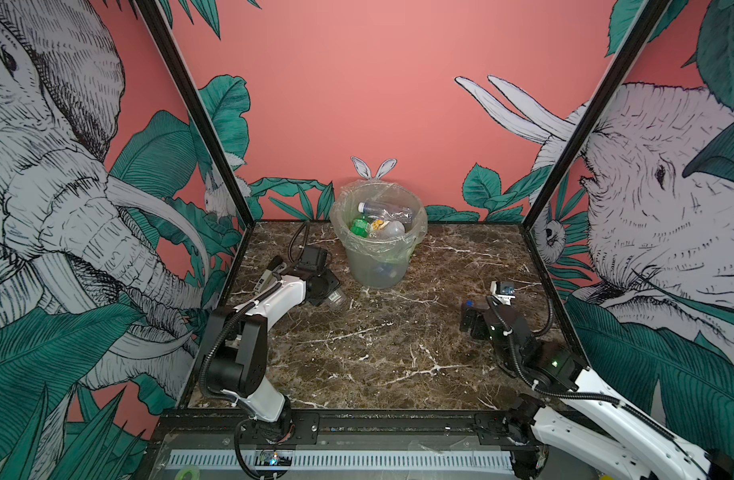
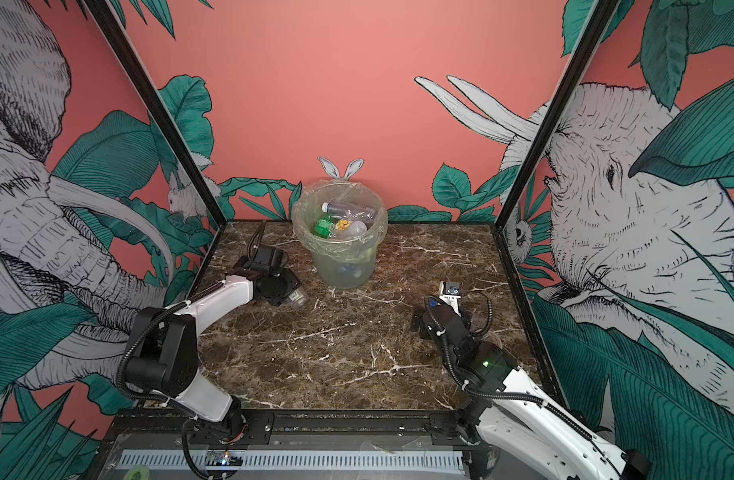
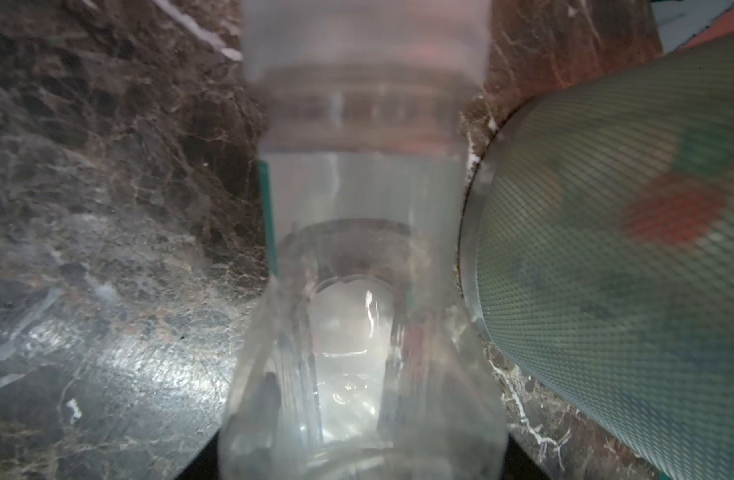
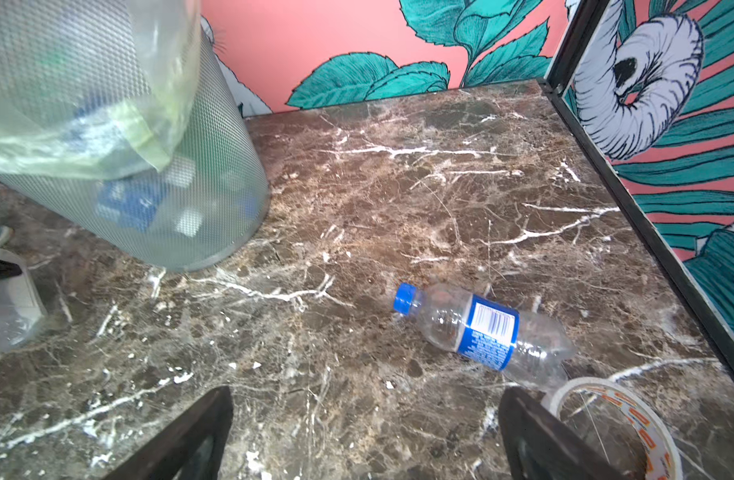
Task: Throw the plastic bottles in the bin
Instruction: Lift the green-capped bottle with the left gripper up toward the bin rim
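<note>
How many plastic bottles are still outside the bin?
2. One clear bottle lies by the base of the bin, at the left gripper; one blue-capped bottle lies on the table ahead of the open right gripper. Others may be hidden.

left arm (image 1: 270, 301) stretched forward, left gripper (image 1: 331, 296) low (jaws hidden) | right arm (image 1: 593, 395) reaches right, right gripper (image 4: 367, 392) jaws wide apart

The left arm (image 1: 282, 293) and the right arm (image 1: 585, 436) were each made up of white moulded shells joined by black rounded joint housings (image 1: 240, 365), and ribbed black cable conduit (image 1: 220, 336) was run along the outside and fastened with white cable ties (image 1: 506, 333). A small green light (image 1: 555, 364) was seen on a black joint of the right arm, and the right gripper (image 4: 367, 390) was fitted with dark wedge-shaped fingers (image 4: 182, 440)
</note>
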You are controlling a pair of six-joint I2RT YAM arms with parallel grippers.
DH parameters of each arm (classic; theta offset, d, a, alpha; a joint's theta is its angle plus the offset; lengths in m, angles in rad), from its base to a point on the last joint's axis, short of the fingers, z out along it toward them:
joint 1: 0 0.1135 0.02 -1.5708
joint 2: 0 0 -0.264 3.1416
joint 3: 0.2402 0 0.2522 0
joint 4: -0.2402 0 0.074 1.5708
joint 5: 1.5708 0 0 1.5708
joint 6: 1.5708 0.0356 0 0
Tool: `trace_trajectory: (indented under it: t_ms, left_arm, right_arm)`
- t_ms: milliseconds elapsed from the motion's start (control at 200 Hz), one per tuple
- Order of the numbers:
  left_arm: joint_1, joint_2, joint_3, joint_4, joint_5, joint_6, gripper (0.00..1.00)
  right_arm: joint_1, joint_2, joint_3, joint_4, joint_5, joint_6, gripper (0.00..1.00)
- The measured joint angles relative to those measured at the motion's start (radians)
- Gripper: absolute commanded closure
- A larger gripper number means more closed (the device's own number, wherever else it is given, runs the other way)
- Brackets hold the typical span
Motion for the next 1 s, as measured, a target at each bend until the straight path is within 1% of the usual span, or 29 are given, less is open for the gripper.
trace_trajectory:
  t_ms: [110, 175, 300, 375, 450, 490, 645, 845, 920, 1000]
  left_arm:
    - [0.000, -0.040, -0.013, 0.010, 0.019, 0.056, 0.45]
    - [0.000, -0.079, -0.031, 0.017, 0.027, 0.087, 0.50]
    - [0.000, -0.150, -0.070, 0.029, 0.037, 0.123, 0.54]
    - [0.000, -0.180, -0.085, 0.033, 0.042, 0.142, 0.55]
    - [0.000, -0.201, -0.093, 0.039, 0.048, 0.165, 0.57]
    - [0.000, -0.210, -0.098, 0.044, 0.053, 0.180, 0.61]
    - [0.000, -0.237, -0.099, 0.040, 0.058, 0.243, 0.61]
    - [0.000, -0.274, -0.081, -0.046, 0.037, 0.332, 0.62]
    - [0.000, -0.291, -0.081, -0.058, 0.055, 0.343, 0.62]
    - [0.000, -0.316, -0.091, -0.040, 0.108, 0.353, 0.62]
  right_arm:
    - [0.000, 0.027, 0.004, -0.003, -0.007, 0.014, 0.00]
    - [0.000, 0.042, 0.004, -0.004, -0.014, 0.024, 0.01]
    - [0.000, 0.089, 0.018, -0.013, -0.026, 0.028, 0.01]
    - [0.000, 0.122, 0.035, -0.015, -0.032, 0.027, 0.01]
    - [0.000, 0.152, 0.048, -0.014, -0.041, 0.027, 0.00]
    - [0.000, 0.162, 0.048, -0.012, -0.044, 0.027, 0.01]
    - [0.000, 0.174, 0.046, -0.005, -0.048, 0.031, 0.01]
    - [0.000, 0.173, 0.021, 0.025, -0.044, 0.038, 0.01]
    - [0.000, 0.175, 0.015, 0.032, -0.044, 0.039, 0.01]
    - [0.000, 0.184, 0.014, 0.041, -0.045, 0.040, 0.00]
